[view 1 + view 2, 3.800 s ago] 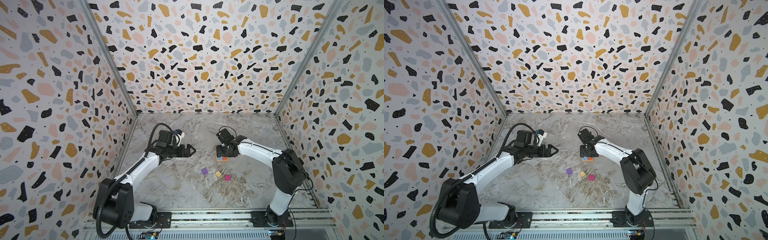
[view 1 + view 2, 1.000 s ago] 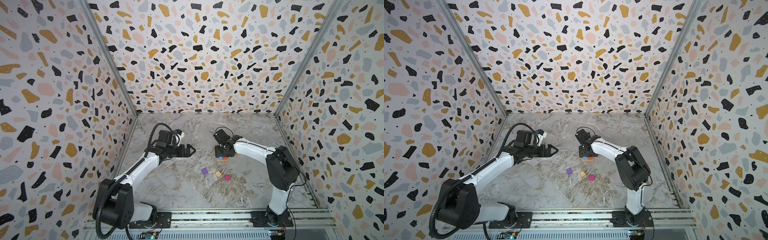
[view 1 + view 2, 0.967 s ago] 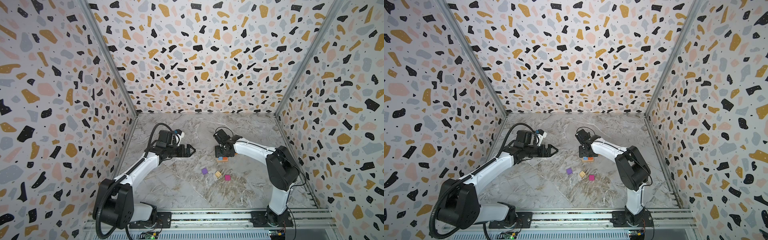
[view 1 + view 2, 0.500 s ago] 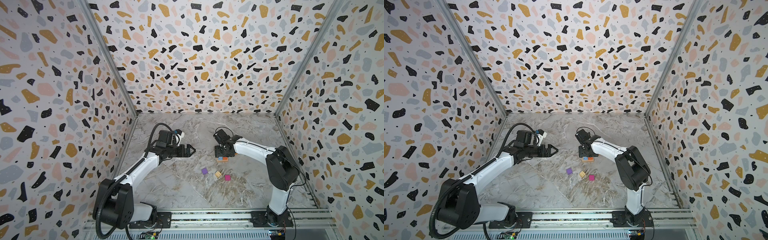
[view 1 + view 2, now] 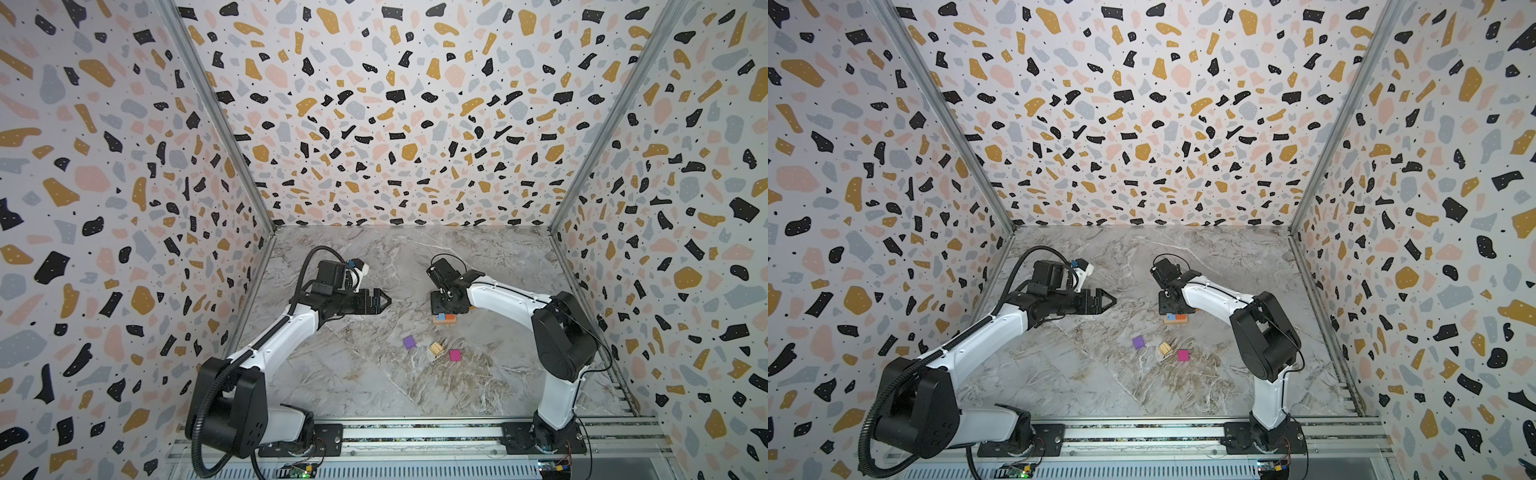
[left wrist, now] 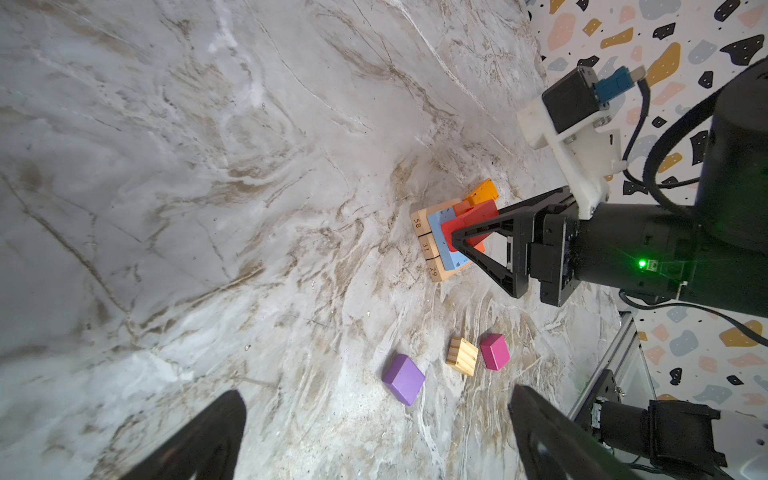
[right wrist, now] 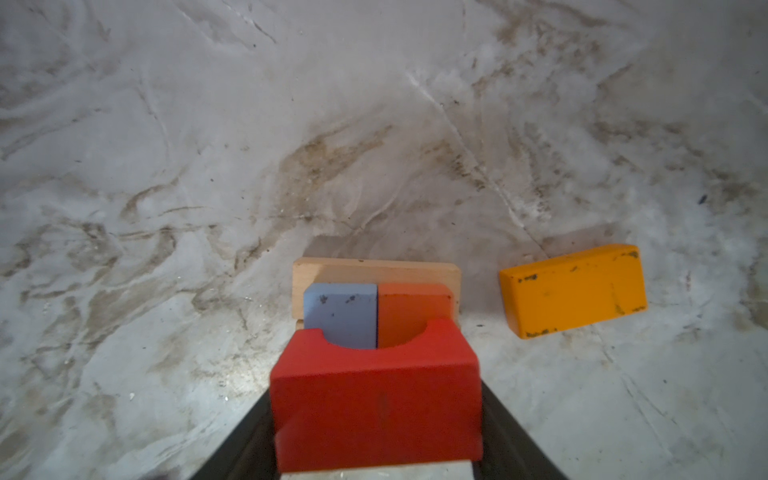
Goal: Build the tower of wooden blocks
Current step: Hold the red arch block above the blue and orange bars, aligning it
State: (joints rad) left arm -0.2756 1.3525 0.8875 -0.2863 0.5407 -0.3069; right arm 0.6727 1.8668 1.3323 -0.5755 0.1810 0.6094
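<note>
The wood block tower [image 5: 444, 319] stands partly built near the middle of the tabletop [image 5: 353, 374], a little toward the right arm's side. Its tan base [image 6: 428, 245] is 3 oblong blocks laid side by side, with printed numbers on their ends. On that base lie 2 blocks touching along their long sides: a light blue block [image 7: 340, 313] and an orange-red block [image 7: 409, 311].

The right gripper [image 6: 465, 232] points down directly over this tower and pinches a red block [image 7: 376, 399] between its fingers, one finger on each side. The red block has a half-round notch in the edge that faces the 2 coloured blocks. It sits over their near ends, but whether it already touches them cannot be told.

An orange block [image 7: 573, 289] lies flat on the tabletop just beside the tower, with a clear gap between them.

In both top views 3 cubes lie loose in a row nearer the front rail than the tower: a purple cube [image 5: 409, 342], a tan cube [image 5: 435, 349] and a magenta cube [image 5: 455, 355]. The tan and magenta cubes are close together and the purple cube lies a little apart.

The left gripper [image 5: 384, 300] hangs above the tabletop with its jaws spread wide and nothing between them. It points toward the tower from the left, well apart from it.
</note>
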